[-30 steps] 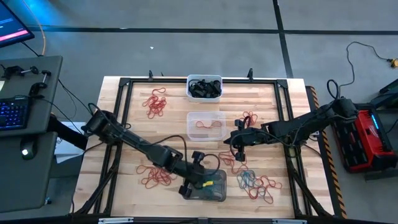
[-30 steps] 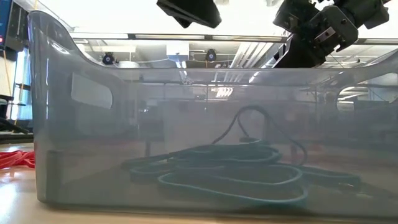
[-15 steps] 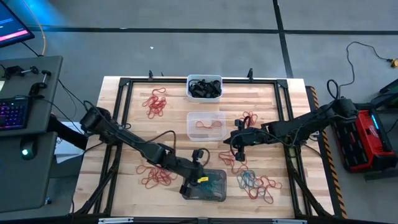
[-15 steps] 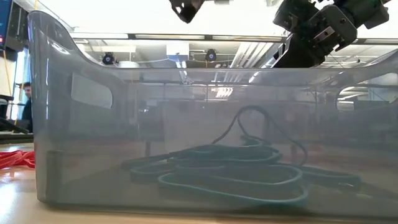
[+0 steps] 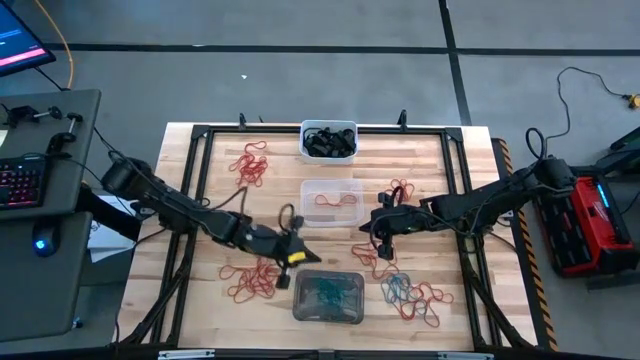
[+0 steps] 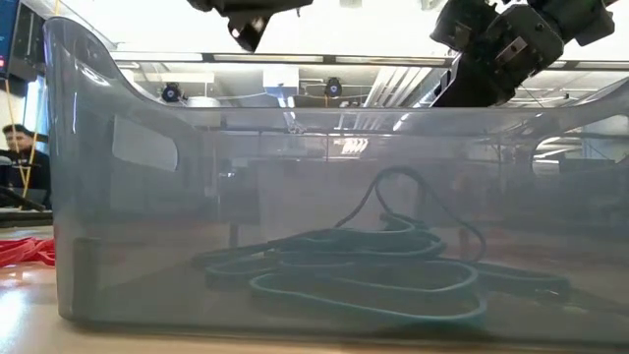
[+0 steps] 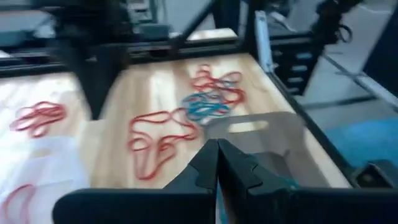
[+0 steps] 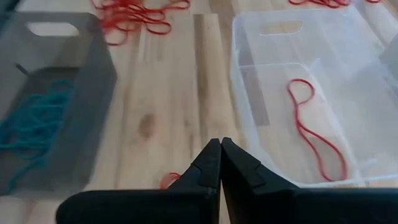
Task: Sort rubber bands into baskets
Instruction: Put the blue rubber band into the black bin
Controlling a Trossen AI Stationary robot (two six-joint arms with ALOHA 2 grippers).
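Sorting looks to be between picks: neither gripper carries a band. At far left on the table a red cluster lies loose, and nearer, another red heap sits just left of the grey basket. The left gripper hangs between that heap and the grey basket, a little farther back than both, its fingers pressed together on nothing, as its wrist view shows. The grey basket at the near edge holds teal bands; the low view looks straight through its wall at them lying on its floor. Behind it, mid-table, the clear basket holds one red band, and at the far edge the white basket is full of black bands. The right gripper rests just right of the clear basket, fingers likewise together and empty, with a red band on the wood just under it. Right of the grey basket, a mixed red and teal pile lies on the wood, with more red loops farther back. My reading is that most reds are still unsorted. The next move calls for an arm to part its fingers, drop onto a single loop, pinch it thinly against the wood and lift it clear of its neighbours; the left arm is best placed for the near red heap, which would go to the clear basket.
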